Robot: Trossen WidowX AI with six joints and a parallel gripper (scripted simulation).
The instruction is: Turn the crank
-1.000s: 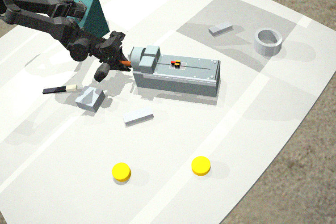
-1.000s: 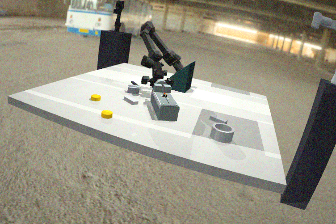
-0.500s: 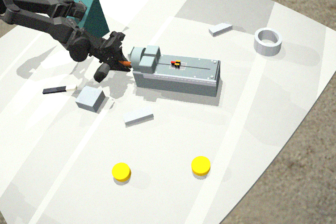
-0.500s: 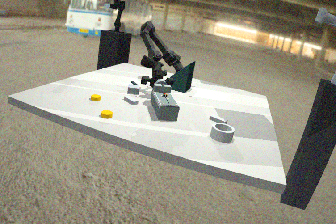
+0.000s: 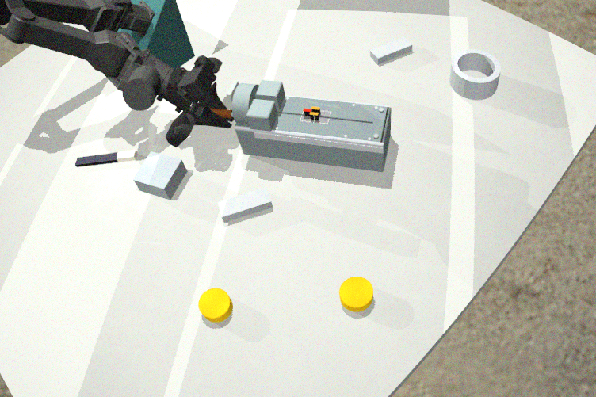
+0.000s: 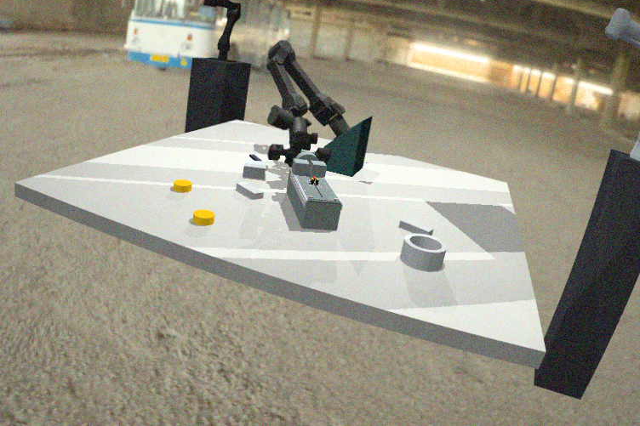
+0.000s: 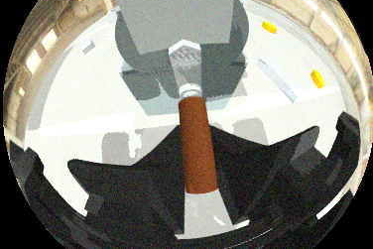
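Note:
The grey-green machine [image 5: 312, 148] [image 6: 320, 218] stands on the table, its crank side toward the arm. My gripper [image 5: 223, 114] [image 7: 198, 153] is shut on the orange-brown crank handle [image 5: 219, 112] [image 7: 193, 110], with a finger on each side. The grey crank arm [image 7: 187, 70] joins the handle in the wrist view. On the top slot, the red pointer [image 5: 306, 110] shows just on the housing side of the two brass marks [image 5: 315, 108] [image 5: 314, 114]. These parts are small, so exact alignment cannot be told. In the exterior view the housing partly hides the gripper.
A teal wedge [image 5: 168, 22] [image 6: 351, 150] stands beside the arm. A grey block [image 5: 161, 175], a dark-and-white bar [image 5: 98, 159] and a flat bar [image 5: 246, 205] lie near the crank side. A grey ring [image 5: 475, 87], another bar [image 5: 391, 51] and two yellow discs [image 5: 215, 303] [image 5: 356, 292] lie farther off.

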